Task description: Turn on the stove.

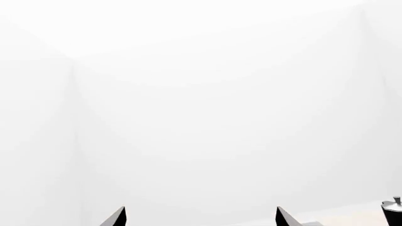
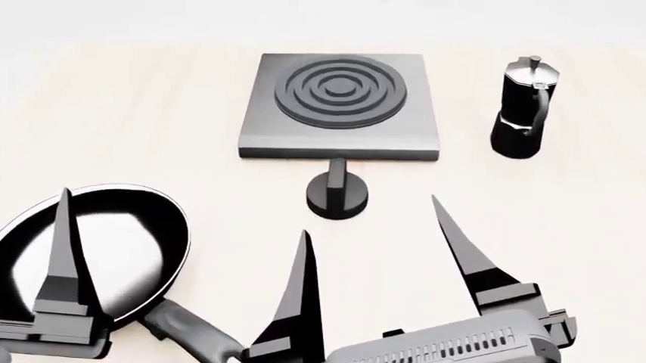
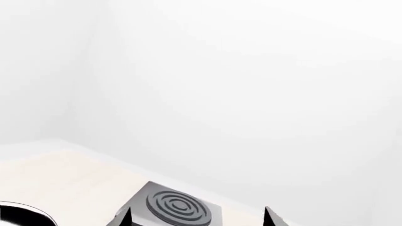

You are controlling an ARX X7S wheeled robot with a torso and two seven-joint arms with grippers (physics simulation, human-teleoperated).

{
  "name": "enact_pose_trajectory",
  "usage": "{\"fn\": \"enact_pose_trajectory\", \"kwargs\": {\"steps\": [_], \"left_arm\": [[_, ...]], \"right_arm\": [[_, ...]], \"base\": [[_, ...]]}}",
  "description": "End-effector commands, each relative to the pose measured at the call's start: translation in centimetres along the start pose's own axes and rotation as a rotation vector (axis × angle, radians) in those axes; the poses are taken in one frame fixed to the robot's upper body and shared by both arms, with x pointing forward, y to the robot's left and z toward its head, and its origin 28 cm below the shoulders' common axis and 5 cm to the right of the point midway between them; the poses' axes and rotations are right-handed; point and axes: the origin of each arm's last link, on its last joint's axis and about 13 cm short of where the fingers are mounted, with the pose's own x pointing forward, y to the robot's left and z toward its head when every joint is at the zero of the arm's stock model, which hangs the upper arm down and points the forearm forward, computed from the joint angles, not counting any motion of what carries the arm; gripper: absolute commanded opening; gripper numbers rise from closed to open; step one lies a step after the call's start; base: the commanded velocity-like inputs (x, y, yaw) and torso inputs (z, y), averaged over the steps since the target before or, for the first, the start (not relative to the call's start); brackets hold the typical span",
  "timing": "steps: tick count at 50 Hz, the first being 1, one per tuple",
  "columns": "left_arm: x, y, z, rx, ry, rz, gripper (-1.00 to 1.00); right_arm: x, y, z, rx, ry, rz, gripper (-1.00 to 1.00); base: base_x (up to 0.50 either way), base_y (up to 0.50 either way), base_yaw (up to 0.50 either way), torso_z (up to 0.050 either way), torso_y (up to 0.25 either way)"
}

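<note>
The stove [image 2: 340, 106] is a grey square slab with dark burner rings, at the far middle of the table. Its round black finned knob [image 2: 337, 197] stands just in front of it. My right gripper [image 2: 370, 215] is open and empty; its two dark fingertips straddle the space just on the near side of the knob and point at the stove. In the right wrist view the stove [image 3: 179, 209] lies between the open fingers [image 3: 127, 217]; the knob is hidden there. My left gripper [image 1: 199, 214] is open and empty, facing the white wall. One of its fingers [image 2: 63, 249] shows over the frying pan.
A black frying pan [image 2: 101, 257] lies at the near left, its handle running toward me; its rim also shows in the right wrist view [image 3: 19, 214]. A black moka pot [image 2: 525, 106] stands right of the stove and shows in the left wrist view [image 1: 394, 209]. White walls stand behind the pale table [image 2: 151, 113].
</note>
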Motion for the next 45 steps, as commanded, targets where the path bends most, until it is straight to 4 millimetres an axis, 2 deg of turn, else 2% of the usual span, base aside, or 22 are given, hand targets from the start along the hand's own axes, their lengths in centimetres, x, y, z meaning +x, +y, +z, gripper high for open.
{"fn": "enact_pose_trajectory", "kwargs": {"steps": [1, 45], "left_arm": [[0.01, -0.06, -0.07, 0.000, 0.002, -0.002, 1.00], [0.00, -0.10, -0.03, 0.001, 0.001, -0.005, 1.00]], "right_arm": [[0.01, -0.02, -0.04, -0.001, 0.001, 0.000, 1.00], [0.00, -0.04, -0.03, -0.001, -0.005, -0.001, 1.00]], "base": [[0.22, 0.00, 0.00, 0.000, 0.000], [0.25, 0.00, 0.00, 0.000, 0.000]]}}
